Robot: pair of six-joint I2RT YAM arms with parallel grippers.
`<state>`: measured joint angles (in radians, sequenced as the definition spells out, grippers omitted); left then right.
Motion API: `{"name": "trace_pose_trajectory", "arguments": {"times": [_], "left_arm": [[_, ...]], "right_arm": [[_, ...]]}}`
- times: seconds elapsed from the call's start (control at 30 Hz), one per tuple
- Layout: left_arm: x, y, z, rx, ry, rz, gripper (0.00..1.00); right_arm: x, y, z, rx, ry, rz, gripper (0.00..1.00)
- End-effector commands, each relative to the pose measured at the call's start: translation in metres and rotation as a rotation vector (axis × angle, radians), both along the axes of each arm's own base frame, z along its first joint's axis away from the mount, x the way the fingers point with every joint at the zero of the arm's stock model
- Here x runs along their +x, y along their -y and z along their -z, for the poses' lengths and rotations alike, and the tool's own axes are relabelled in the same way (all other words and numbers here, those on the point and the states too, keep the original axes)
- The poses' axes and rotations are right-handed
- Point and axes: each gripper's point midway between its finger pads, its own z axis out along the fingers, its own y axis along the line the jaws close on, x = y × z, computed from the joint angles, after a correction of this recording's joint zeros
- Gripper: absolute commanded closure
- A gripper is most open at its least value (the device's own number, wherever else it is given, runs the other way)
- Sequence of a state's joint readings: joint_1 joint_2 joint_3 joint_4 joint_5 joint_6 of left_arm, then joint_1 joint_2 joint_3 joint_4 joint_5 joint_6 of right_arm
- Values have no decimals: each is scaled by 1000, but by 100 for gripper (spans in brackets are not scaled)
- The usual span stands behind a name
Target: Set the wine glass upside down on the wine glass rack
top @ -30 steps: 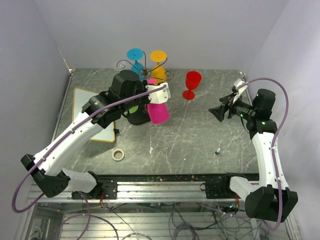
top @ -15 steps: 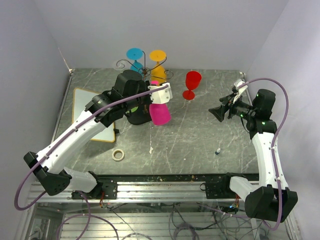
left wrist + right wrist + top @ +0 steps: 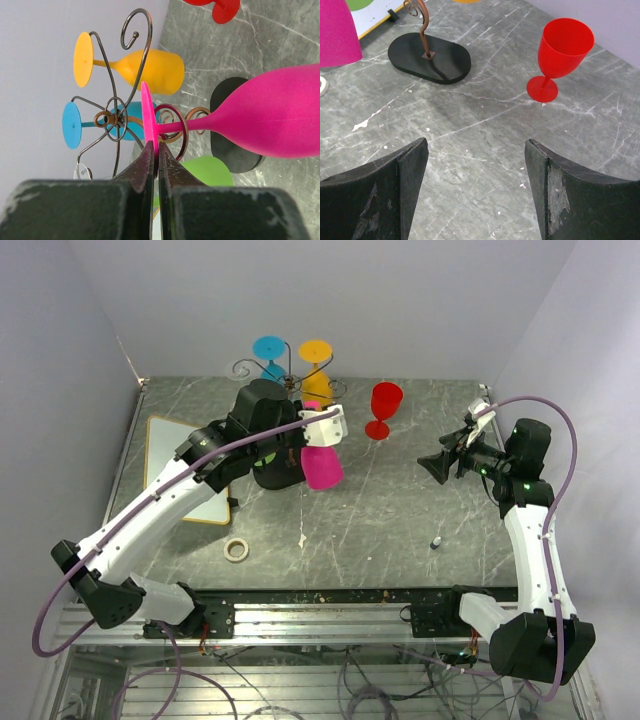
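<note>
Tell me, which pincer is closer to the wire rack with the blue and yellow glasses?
Left. The left pincer is right at the rack, gripping the pink glass by its foot. The right pincer hangs open far to the rack's right, beyond the red glass.

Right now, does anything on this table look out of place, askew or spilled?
Nothing spilled or broken. Stray clutter: a tape roll and a small dark object lie on the table near its front edge. The left hand pinches the pink glass by its foot.
</note>
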<state>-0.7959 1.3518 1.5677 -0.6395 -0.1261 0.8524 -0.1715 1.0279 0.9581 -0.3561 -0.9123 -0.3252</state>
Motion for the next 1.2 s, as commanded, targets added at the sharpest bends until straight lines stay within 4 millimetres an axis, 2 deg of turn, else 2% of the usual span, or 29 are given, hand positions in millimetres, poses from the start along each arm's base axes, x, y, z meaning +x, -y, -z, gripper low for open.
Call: {"name": "trace_pose_trajectory", "arguments": {"times": [0.0, 0.5, 0.83, 1.0, 1.17], "left_arm": [[4, 9, -11, -47, 26, -3, 90], [22, -5, -11, -45, 64, -147, 88], [19, -3, 1, -13, 37, -123, 82], [15, -2, 4, -15, 20, -104, 76], [14, -3, 4, -14, 25, -103, 75]], "right_arm": [[-1, 1, -5, 4, 27, 1, 22], [-1, 2, -5, 8, 28, 2, 21], [-1, 3, -4, 8, 27, 7, 21], [-1, 4, -4, 9, 27, 9, 21], [0, 4, -3, 8, 26, 10, 21]]}}
